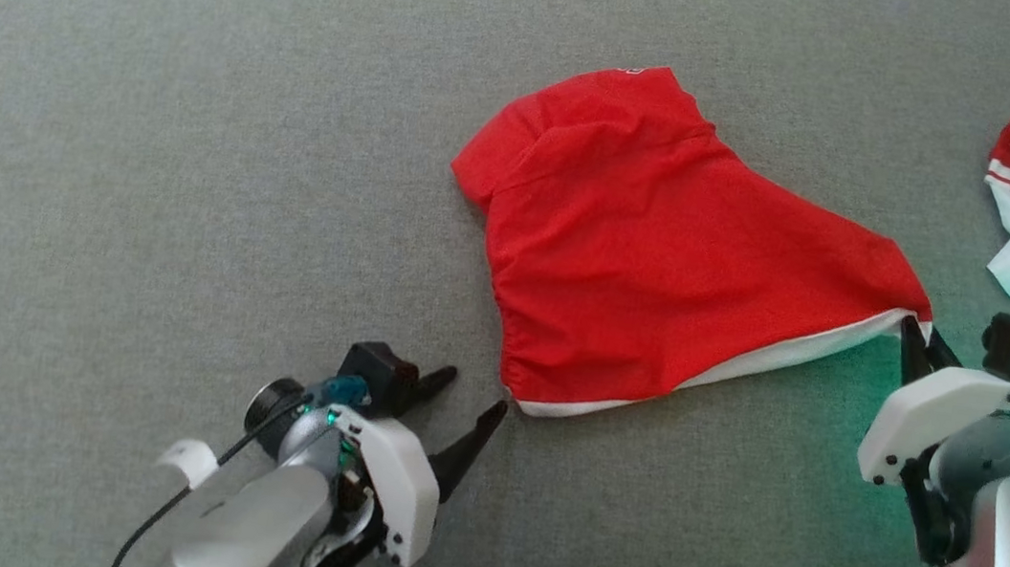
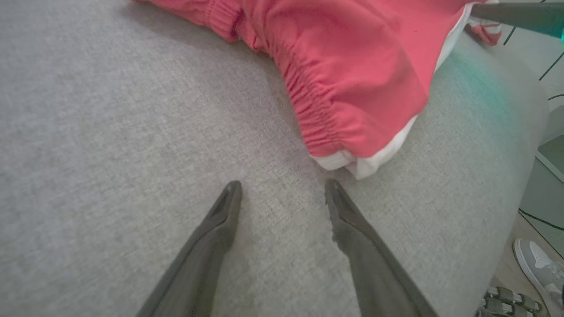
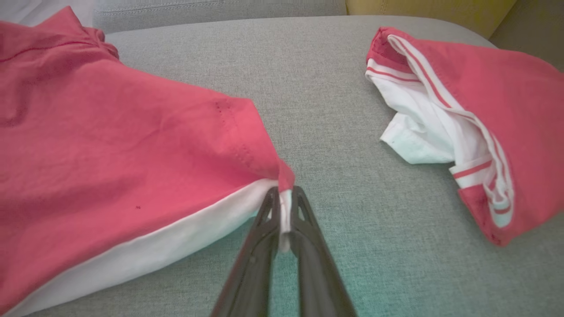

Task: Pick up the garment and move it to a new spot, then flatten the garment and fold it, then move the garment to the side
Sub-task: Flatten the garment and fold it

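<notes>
One corner's taken: right hand [image 3: 284, 204] pinched shut on the hem of the garment [image 1: 664, 245]. Left hand [image 2: 283, 185] wide open, empty, the free waistband corner just ahead, slightly to its right.

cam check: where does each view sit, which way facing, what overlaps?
Head: on the head, facing forward-down at the grey cushion; red garment central, left gripper lower left, right gripper lower right.
Left wrist: on that wrist, along the open left gripper toward the garment's elastic corner.
Right wrist: on that wrist, along the shut right gripper pinching the garment's white-edged corner.
Shared: all show the red garment.
</notes>
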Available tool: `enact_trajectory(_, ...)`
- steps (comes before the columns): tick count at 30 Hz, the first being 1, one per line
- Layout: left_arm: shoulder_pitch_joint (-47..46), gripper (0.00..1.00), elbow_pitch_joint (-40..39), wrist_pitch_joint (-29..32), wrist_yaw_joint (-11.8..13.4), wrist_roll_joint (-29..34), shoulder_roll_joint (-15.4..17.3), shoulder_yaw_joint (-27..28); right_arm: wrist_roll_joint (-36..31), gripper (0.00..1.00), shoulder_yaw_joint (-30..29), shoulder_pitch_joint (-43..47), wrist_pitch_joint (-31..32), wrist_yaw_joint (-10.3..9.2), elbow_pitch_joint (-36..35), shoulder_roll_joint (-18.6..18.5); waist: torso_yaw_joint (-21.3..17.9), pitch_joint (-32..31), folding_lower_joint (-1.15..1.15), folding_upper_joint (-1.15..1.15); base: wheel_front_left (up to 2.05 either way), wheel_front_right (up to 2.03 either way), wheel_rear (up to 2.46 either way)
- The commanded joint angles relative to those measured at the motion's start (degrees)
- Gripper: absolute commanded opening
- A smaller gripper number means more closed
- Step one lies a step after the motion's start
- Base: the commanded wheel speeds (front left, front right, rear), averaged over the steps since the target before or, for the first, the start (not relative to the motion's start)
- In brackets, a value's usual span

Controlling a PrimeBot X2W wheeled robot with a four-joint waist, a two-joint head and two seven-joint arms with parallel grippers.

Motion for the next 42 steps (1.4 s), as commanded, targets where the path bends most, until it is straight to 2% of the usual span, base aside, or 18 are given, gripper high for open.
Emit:
enact_trajectory(1,1.7,1.00,-1.4,1.3,-0.3,-1.0,2.0,0.1,-0.3,0.00,1.5,-1.0,-0.2,0.39,-2.2,-0.1,0.0,-0.2,0.00,0.00,0.00,0.00,0.00)
enact_trajectory(6,3.0,1.00,-6.4,4.5,-0.3,-3.5,3.9,-2.5,-0.3,0.00,1.7,-0.5,0.1,0.39,-2.6,-0.1,0.0,-0.6,0.00,0.00,0.00,0.00,0.00)
enact_trajectory(12,2.9,1.00,-9.9,4.2,-0.3,-5.9,4.2,-3.7,-0.2,0.00,2.1,-0.5,0.7,0.39,-3.4,-0.1,-0.4,-0.3,0.00,0.00,0.00,0.00,0.00)
enact_trajectory(24,-2.4,1.00,-3.6,-2.2,-0.3,-7.9,0.6,-5.5,0.2,0.00,2.9,-0.4,0.7,0.39,-3.8,-0.1,-2.4,0.9,0.00,0.00,0.00,0.00,0.00)
enact_trajectory(32,-3.8,1.00,-1.4,-4.4,-0.3,-10.3,-0.7,-7.9,0.4,0.00,2.9,-0.4,0.4,0.39,-3.2,0.0,-2.7,0.6,0.00,0.00,0.00,0.00,0.00)
enact_trajectory(35,-4.3,0.79,-0.9,-5.1,-0.3,-11.2,-1.0,-9.3,0.5,0.00,2.8,-0.3,0.3,0.39,-3.0,0.1,-2.7,0.5,0.00,0.00,0.00,0.00,0.00)
enact_trajectory(37,-4.7,0.50,-0.6,-5.4,-0.3,-11.7,-1.3,-10.4,0.5,0.00,2.8,-0.4,0.2,0.39,-2.9,0.1,-2.7,0.4,0.00,0.00,0.00,0.00,0.00)
enact_trajectory(41,-5.4,0.37,0.1,-6.1,-0.3,-12.2,-1.8,-10.3,0.6,0.00,2.8,-0.4,0.0,0.39,-2.7,0.2,-2.7,0.1,0.00,0.00,0.00,0.00,0.00)
enact_trajectory(42,-5.4,0.30,0.2,-6.1,-0.3,-12.2,-1.9,-10.2,0.6,0.00,2.9,-0.3,-0.1,0.39,-2.7,0.2,-2.7,0.0,0.00,0.00,0.00,0.00,0.00)
